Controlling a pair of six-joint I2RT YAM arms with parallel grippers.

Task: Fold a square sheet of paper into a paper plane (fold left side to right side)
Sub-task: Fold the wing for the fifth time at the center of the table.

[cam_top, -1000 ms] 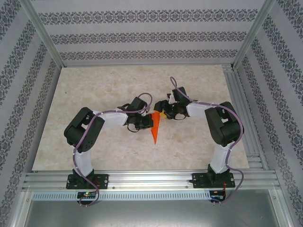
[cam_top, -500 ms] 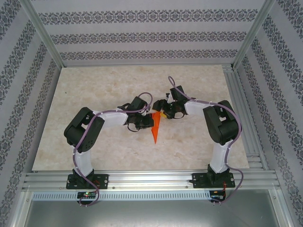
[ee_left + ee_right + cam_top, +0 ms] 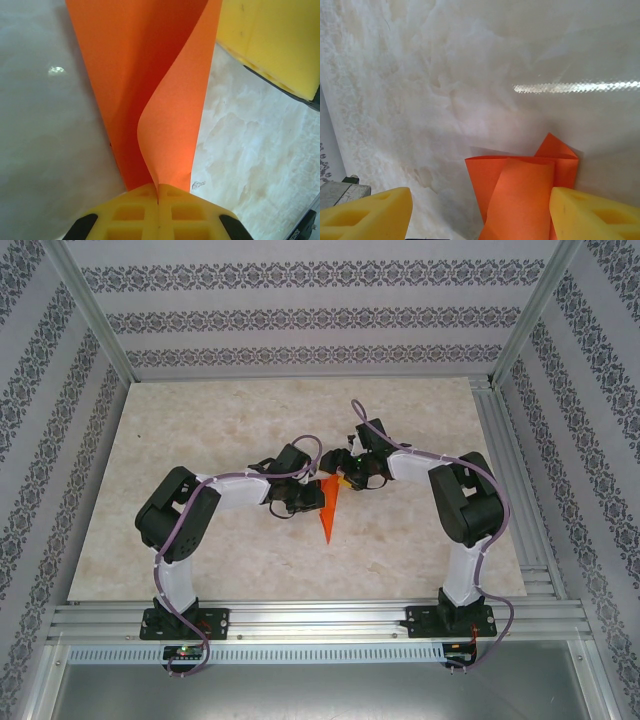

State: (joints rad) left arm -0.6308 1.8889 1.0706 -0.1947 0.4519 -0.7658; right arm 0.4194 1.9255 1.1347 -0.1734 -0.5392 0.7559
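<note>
- Pale, marble-patterned tabletop (image 3: pixel 200 430) lies smooth and glossy inside an aluminium frame (image 3: pixel 90 320). The walls (image 3: pixel 300 315) are papered in grey ornamental bands.
- Near the table's middle sits the paper plane (image 3: pixel 328 512), a slim dart of bright orange matte paper. Its sharp tip points toward the arm bases and its wide end lies between the two grippers.
- The left gripper (image 3: pixel 310 498) has its yellow, grid-moulded pads (image 3: pixel 130 215) pressed together on the plane's paper. In the left wrist view the sheet rises from the seam between them in a soft curl.
- The right gripper (image 3: pixel 340 478) holds its blunt yellow fingers (image 3: pixel 365 215) spread wide. The plane's layered, creased end lies between them on the table.
</note>
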